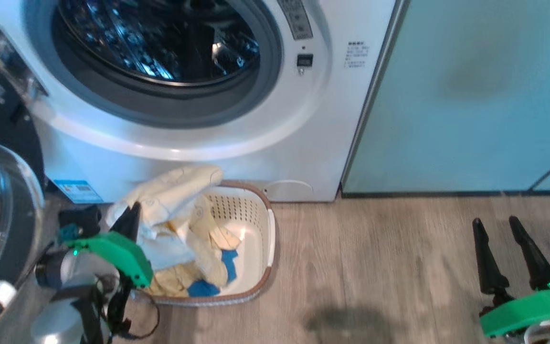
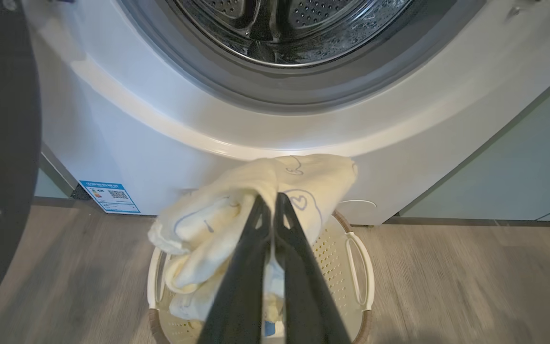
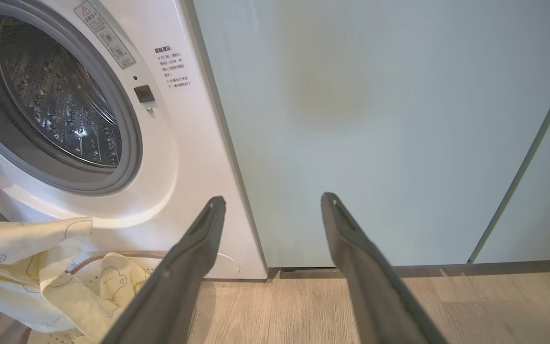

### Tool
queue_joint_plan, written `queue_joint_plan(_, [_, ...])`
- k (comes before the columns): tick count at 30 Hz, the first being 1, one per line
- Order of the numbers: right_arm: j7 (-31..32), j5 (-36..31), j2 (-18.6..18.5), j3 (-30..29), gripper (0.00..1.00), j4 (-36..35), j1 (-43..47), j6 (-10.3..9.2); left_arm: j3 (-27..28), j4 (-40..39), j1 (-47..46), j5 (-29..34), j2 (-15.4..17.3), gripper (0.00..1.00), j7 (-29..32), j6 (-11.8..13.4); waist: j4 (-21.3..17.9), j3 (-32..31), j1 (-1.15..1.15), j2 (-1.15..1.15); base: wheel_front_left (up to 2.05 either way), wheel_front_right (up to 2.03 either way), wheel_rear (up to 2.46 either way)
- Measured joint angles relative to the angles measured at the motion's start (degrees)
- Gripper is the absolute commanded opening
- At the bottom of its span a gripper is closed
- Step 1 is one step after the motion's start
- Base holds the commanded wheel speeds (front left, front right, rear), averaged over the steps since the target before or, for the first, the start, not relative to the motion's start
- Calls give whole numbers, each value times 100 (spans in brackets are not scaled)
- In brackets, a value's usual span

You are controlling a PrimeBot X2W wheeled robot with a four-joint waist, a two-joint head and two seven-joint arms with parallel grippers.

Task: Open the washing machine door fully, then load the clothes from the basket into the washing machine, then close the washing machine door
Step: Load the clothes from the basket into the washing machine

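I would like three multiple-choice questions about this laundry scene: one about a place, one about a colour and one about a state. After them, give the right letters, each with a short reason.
1. Where does the basket stand?
A. on the floor before the washer
B. inside the washer
C. on top of the washer

2. What colour is the small piece low in the basket?
A. red
B. blue
C. black

3. What is the state of the left gripper?
A. open and empty
B. shut on nothing
C. shut on a yellow garment

Answers:
1 A: its base rests on the wood floor, close to the washer's white front.
2 B: it shows bright blue in the head view.
3 C: it is closed with the cloth pinched, held above the basket.
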Motion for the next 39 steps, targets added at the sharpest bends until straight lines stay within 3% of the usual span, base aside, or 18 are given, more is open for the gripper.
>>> queue_joint_plan(14, [0,-98,-33,-174,100,-144,491,0,1082,-1668,1445,552,-97,0,0,190,207,-852,0,0,0,0,0])
queue_joint_plan(39, [0,-97,-12,-132,100,-177,492,0,1608,-2347,1429,494,-476,0,0,140,91,-731,0,0,0,0,0])
